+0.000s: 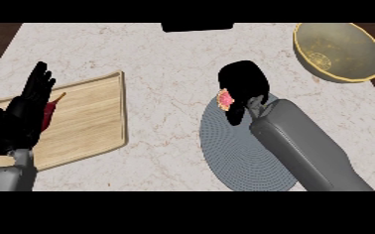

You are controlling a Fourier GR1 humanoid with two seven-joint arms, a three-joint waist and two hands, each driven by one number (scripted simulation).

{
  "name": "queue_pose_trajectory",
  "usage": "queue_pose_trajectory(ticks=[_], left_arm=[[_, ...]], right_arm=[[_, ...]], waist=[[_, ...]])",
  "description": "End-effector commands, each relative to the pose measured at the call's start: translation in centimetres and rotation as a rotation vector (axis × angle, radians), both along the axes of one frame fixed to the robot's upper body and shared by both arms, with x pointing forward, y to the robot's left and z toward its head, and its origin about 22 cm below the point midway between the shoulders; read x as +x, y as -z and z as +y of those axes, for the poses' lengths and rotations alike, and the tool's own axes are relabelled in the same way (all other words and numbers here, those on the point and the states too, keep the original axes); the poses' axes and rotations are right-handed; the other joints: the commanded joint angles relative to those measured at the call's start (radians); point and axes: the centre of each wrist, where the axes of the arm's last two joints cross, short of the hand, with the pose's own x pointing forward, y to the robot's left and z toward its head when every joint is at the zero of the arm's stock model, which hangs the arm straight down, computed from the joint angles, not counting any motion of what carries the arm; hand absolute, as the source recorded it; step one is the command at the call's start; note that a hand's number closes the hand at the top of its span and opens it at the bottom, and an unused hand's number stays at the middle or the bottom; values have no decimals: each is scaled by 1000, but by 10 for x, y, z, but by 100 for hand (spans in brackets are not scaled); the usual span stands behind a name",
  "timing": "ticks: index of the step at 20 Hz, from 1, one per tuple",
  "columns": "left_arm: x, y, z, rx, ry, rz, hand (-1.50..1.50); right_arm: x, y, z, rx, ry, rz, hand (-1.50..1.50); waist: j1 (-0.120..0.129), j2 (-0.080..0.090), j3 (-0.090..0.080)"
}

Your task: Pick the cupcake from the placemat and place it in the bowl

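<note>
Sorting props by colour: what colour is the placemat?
Grey-blue placemat, finely dotted; head view.

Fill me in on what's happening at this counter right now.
The robot's right hand is curled round the cupcake above the top edge of the round grey placemat; only a bit of pink and yellow shows beside its fingers. The bowl, at the counter's far right corner, has no cupcake in it yet. The left hand rests open, fingers up, at the left edge over a wooden cutting board, where something red is partly hidden behind it.
</note>
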Motion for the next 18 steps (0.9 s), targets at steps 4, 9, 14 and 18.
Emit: queue_pose_trajectory(ticks=[4, 9, 14, 18], left_arm=[[-13, 13, 1, 4, -14, 8, 0], [1, 3, 8, 10, 16, 2, 0], [5, -7, -21, 17, 50, -17, 0], [13, 2, -31, 13, 54, -16, 0]], right_arm=[[-10, -67, -105, 292, 77, -425, 150], [-26, -110, -154, 492, 173, -576, 150], [-18, -131, -202, 552, 279, -589, 150], [-17, -145, -243, 576, 288, -586, 150]], waist=[[0, -4, -5], [18, 6, -7], [58, 10, -8], [59, 12, -8]])
